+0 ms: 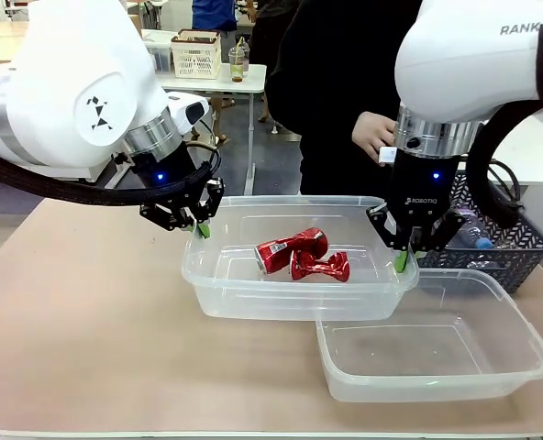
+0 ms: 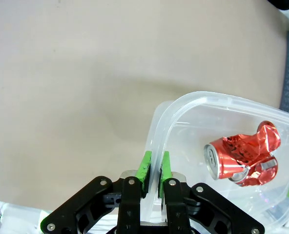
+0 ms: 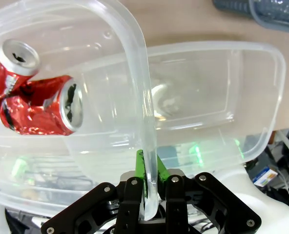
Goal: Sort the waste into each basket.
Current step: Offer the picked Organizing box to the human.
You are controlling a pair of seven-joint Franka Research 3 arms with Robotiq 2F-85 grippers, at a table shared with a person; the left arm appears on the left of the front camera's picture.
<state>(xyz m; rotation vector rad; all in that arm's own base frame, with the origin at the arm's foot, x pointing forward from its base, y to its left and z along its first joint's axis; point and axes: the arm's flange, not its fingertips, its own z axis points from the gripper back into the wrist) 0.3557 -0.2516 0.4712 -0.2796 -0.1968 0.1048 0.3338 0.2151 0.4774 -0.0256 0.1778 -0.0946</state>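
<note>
Two crushed red cans (image 1: 304, 257) lie inside a clear basket (image 1: 253, 298) in the middle of the table. My left gripper (image 1: 201, 229) is shut on the rim at that basket's left end. My right gripper (image 1: 403, 261) is shut on the rim at its right end. In the left wrist view the green pads of the left gripper (image 2: 154, 163) pinch the rim of the basket (image 2: 160, 131), with the cans (image 2: 242, 156) beyond. In the right wrist view the right gripper (image 3: 148, 168) clamps the rim of the basket (image 3: 140, 87), with the cans (image 3: 34, 97) to the left. A second clear basket (image 1: 524, 367) sits in front right with nothing in it.
A dark grey lattice basket (image 1: 515, 247) holding bottles stands at the right, behind the second basket. A person in dark clothes (image 1: 336, 92) stands at the far side, one hand (image 1: 374, 136) near my right arm. Bare tabletop (image 1: 79, 312) lies to the left.
</note>
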